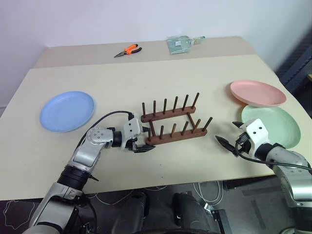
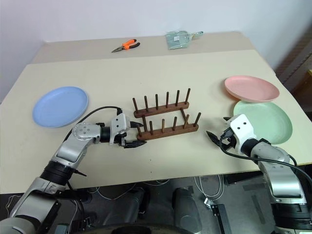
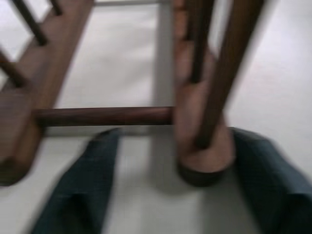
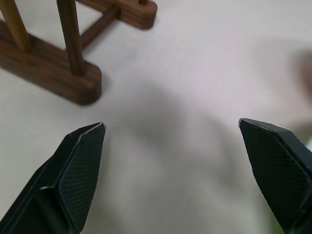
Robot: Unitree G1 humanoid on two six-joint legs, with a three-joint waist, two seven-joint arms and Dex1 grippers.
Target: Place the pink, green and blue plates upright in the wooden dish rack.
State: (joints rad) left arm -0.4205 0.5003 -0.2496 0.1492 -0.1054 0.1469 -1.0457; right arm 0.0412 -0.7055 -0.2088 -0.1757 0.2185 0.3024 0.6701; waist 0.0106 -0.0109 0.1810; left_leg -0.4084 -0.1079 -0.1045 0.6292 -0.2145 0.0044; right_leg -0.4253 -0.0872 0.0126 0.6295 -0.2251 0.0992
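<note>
Pincers first: the left gripper [image 1: 142, 146] sits low over the table [image 1: 195, 78] at the near left end of the wooden rack [image 1: 173, 123], its two black fingers [image 3: 92, 180] spread wide. In the left wrist view the fingers stand either side of the end of the rack's near base bar, with the cross rod just ahead of them; whether they touch the wood cannot be told. The right gripper [image 1: 229, 138] hovers off the rack's right end, a short way clear of it, fingers [image 4: 80, 170] spread wider still and holding nothing, bare tabletop between them.

The rack stands empty in the middle of the table, two rows of upright pegs rising from its two dark base bars. Well to its left, the blue plate [image 1: 67, 111] lies flat on the table. To the right, the pink plate [image 1: 257, 92] lies flat near the table's edge, and the green plate [image 1: 275, 124] lies flat just nearer the robot, its far rim tucked under the pink one's near rim. The right gripper's wrist sits beside the green plate's left rim.

At the far side of the table, orange-handled pliers [image 1: 127, 50] lie to the left and a clear plastic packet [image 1: 179, 44] to the right.
</note>
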